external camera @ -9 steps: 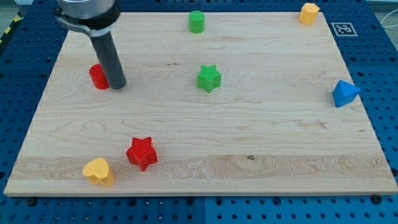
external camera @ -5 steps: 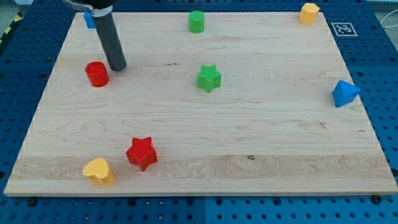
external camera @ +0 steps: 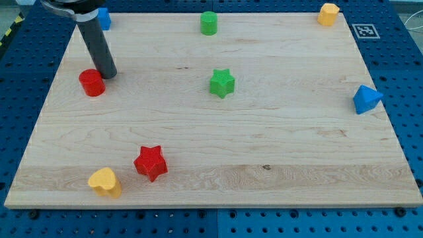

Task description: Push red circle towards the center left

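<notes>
The red circle (external camera: pixel 91 82) sits near the board's left edge, a bit above mid-height. My tip (external camera: pixel 107 74) stands just up and right of it, touching or almost touching its upper right side. The dark rod rises from there toward the view's top left.
A blue block (external camera: pixel 104 18) shows at the top left behind the rod. A green cylinder (external camera: pixel 209 23) is at top centre, a green star (external camera: pixel 222 83) at centre, a yellow block (external camera: pixel 328 14) top right, a blue block (external camera: pixel 365 100) at right, a red star (external camera: pixel 151 162) and a yellow heart (external camera: pixel 105 182) at bottom left.
My tip has moved up and then left across the view. The red circle has slid left and slightly down, closer to the left edge. The blue block at top left has come into view.
</notes>
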Tool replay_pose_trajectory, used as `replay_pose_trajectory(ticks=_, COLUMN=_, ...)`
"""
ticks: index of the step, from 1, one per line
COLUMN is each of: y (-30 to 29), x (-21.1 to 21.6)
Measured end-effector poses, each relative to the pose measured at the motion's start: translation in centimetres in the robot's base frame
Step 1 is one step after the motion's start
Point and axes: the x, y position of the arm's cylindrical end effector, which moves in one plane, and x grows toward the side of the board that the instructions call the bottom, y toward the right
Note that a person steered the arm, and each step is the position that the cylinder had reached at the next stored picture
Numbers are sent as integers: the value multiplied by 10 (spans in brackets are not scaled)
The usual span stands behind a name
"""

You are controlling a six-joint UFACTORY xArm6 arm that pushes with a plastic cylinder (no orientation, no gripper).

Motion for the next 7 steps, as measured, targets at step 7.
replay_pose_trajectory(ticks=7, y=-5, x=38)
